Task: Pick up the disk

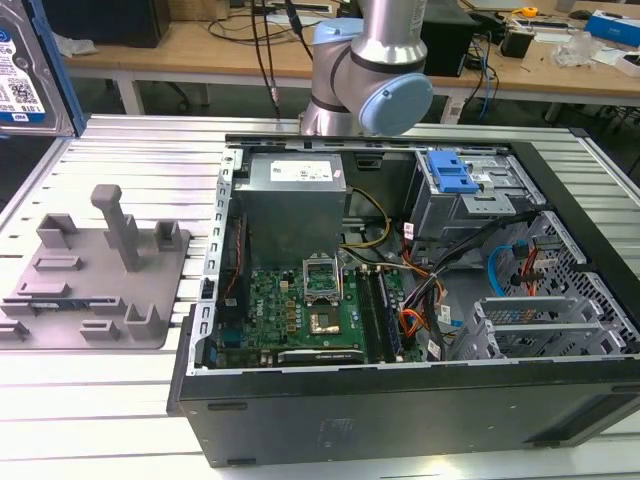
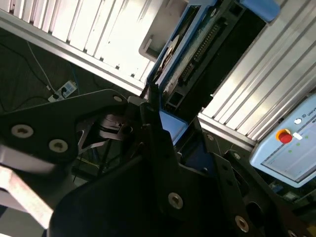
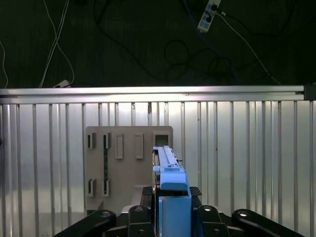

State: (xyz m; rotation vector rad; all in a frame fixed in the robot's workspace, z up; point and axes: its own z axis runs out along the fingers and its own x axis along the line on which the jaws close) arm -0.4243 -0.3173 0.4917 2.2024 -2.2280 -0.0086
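The disk, silver with a blue-and-white label and a blue rail along its edge, hangs high in the air at the exterior view's far left, above the table. In the first wrist view I see the disk edge-on, its blue rail running out from between the black fingers of my gripper. My gripper is shut on the disk. The second wrist view has the disk reaching away from the gripper, with its connector edge showing.
A grey moulded fixture with upright posts lies on the slatted aluminium table, below the held disk. An open computer case with a blue drive-bay bracket stands to the exterior view's right. The arm's base rises behind it.
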